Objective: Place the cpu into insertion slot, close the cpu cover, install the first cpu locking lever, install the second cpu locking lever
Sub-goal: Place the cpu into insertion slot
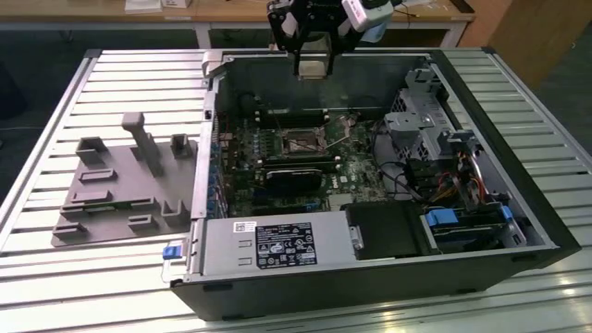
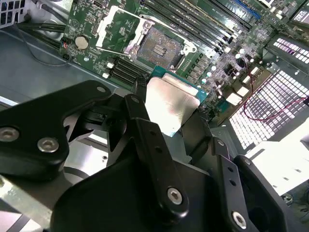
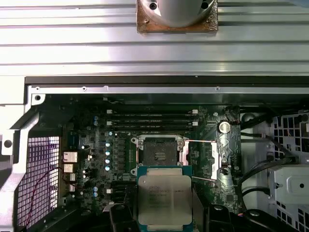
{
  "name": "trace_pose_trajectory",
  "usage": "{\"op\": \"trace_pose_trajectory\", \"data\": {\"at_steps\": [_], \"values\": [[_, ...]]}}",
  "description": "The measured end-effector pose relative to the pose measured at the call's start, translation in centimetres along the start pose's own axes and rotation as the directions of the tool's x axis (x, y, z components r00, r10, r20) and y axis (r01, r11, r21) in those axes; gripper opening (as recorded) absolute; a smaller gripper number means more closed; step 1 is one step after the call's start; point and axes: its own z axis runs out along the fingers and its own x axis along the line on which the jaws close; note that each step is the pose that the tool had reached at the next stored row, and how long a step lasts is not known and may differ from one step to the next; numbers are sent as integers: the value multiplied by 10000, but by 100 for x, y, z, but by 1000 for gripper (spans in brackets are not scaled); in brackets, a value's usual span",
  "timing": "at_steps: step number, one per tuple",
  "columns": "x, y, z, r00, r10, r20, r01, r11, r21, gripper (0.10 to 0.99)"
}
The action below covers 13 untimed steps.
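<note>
Claw [image 1: 312, 69] hangs over the far wall of the open PC case [image 1: 518, 229], above the board, pinching the cpu [image 1: 312, 66] btwn its two black fingers [image 2: 140, 116]. In the second wrist view the cpu [image 2: 171, 104] shows its flat metal top w/ a green edge along two sides, and the fingers press on opposite edges. The cpu is in the air, clear of the board. In the first wrist view the cpu [image 3: 165, 200] sits just short of the socket [image 3: 159, 152], edges approx square w/ it.

The socket is bare, contacts showing. The cpu cover [image 3: 216, 162] is flipped open and stands up on one side of the socket; in the second wrist view green board shows thru its window [image 2: 118, 26]. Two thin wire levers [image 3: 200, 141] stick out toward the cover side, not clipped down.

Memory slots [image 3: 152, 118] run beside the socket. In the exterior view the graphics card [image 1: 296, 182] lies on the near side of the socket, and the power supply box [image 1: 273, 246] is at the near wall. The case lies on a slatted metal surface [image 1: 111, 76], w/ a grey moulded tray [image 1: 120, 187] just beside it on the exterior view's left.
</note>
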Motion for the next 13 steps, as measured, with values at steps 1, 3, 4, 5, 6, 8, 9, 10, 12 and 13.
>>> {"op": "trace_pose_trajectory", "data": {"at_steps": [1, 3, 4, 5, 6, 8, 9, 10, 12, 13], "values": [[0, 0, 0, 10000, 0, 0, 0, 10000, 0, 537], [0, 0, 2, 10000, 0, -1, 0, 10000, 1, 537], [0, 0, 7, 10000, 0, 0, 0, 10000, -2, 537], [0, -1, 15, 10000, 0, 0, 0, 10000, -2, 537], [0, -3, 25, 10000, 0, 0, 0, 10000, -1, 537], [-1, -5, 51, 10000, -1, -1, 1, 10000, 1, 537], [-1, -6, 68, 10000, -1, 0, 1, 10000, 0, 537], [-1, -8, 88, 10000, -1, 0, 1, 10000, 0, 537], [-1, -11, 123, 10000, 0, 0, 0, 10000, 1, 537], [-2, -13, 141, 10000, 0, 0, 0, 10000, 1, 537]]}}
